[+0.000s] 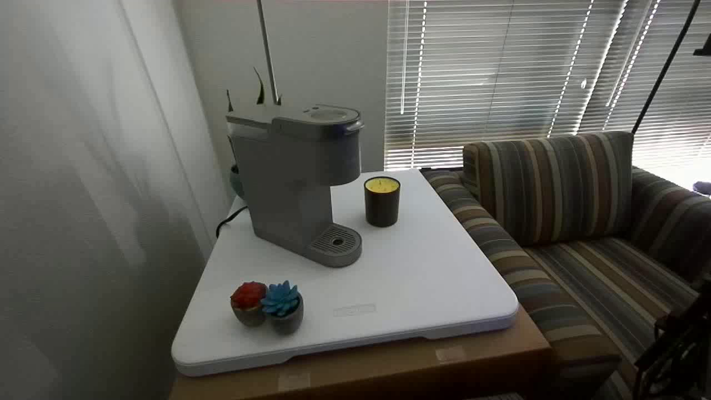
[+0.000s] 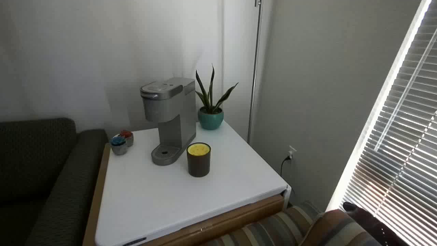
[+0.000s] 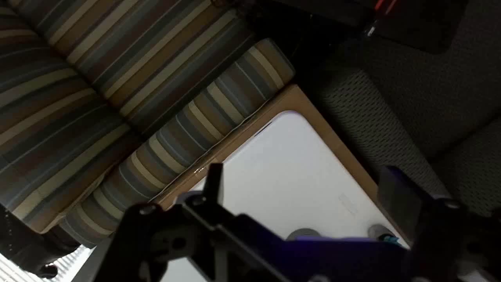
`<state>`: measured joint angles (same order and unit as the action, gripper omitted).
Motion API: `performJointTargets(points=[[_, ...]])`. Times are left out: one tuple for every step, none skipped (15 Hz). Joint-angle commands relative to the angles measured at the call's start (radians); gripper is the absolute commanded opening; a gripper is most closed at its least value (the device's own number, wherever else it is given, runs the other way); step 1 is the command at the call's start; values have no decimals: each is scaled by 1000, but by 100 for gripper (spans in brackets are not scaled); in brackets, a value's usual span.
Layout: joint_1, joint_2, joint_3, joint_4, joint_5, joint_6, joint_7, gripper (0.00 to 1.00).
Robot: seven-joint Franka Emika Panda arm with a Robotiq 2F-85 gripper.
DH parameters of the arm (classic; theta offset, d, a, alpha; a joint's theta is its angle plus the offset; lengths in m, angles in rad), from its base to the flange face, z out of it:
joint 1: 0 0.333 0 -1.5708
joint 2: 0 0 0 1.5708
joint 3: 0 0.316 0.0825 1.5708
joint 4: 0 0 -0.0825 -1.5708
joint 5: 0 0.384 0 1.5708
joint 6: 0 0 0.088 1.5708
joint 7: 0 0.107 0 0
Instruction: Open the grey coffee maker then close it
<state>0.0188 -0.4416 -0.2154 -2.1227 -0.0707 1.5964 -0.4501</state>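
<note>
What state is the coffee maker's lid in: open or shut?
Shut: the lid lies flat atop the coffee maker in both exterior views.

Coffee maker (image 3: 303,233) mostly hidden, wrist view

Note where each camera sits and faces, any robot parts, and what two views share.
An exterior view: near succulents, facing coffee maker, blinds; dark shape lower right, possibly robot.
An exterior view: by striped sofa, facing coffee maker, plant; no recognisable robot.
Wrist view: arm-mounted, looking down at tabletop; open gripper shows.
Both exterior views share coffee maker and succulents.
</note>
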Motion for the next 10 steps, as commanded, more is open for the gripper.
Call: performJointTargets(points=[[-18, 3, 14, 2, 6, -1, -6, 100], [-11, 22, 12, 7, 15, 5, -18, 100], [-6, 37, 13, 12, 21, 5, -25, 100], [0, 54, 13, 18, 29, 3, -36, 100], [6, 74, 14, 21, 39, 7, -50, 100], [10, 91, 14, 23, 51, 11, -62, 100], [15, 118, 14, 27, 66, 12, -77, 100], [17, 141, 15, 29, 82, 14, -90, 100], [19, 168, 17, 27, 102, 22, -100, 100], [20, 193, 19, 28, 123, 31, -111, 100]])
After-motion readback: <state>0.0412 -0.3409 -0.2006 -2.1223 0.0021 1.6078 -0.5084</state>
